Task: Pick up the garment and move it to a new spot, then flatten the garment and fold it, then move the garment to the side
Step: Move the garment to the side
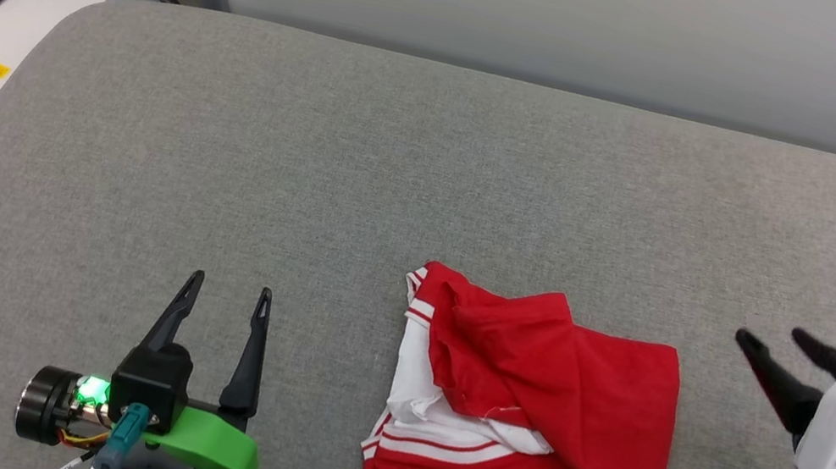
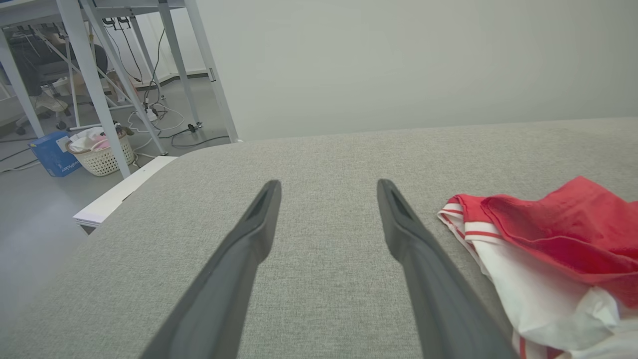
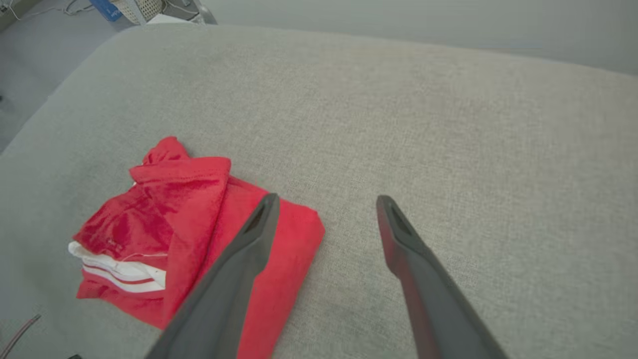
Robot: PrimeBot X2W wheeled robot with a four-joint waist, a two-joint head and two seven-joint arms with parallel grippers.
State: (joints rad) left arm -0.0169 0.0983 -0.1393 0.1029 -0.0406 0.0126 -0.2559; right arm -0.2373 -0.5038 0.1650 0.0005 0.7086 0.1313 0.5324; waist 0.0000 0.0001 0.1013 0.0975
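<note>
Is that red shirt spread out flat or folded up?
Folded, roughly. The garment lies as a compact bundle, red layers lapped over its white sleeve.

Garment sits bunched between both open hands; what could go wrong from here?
1. The garment lies in loose layers; pinching the top red flap may lift that layer alone.
2. The white sleeve spills out toward the left hand, which might snag just the sleeve.
</note>
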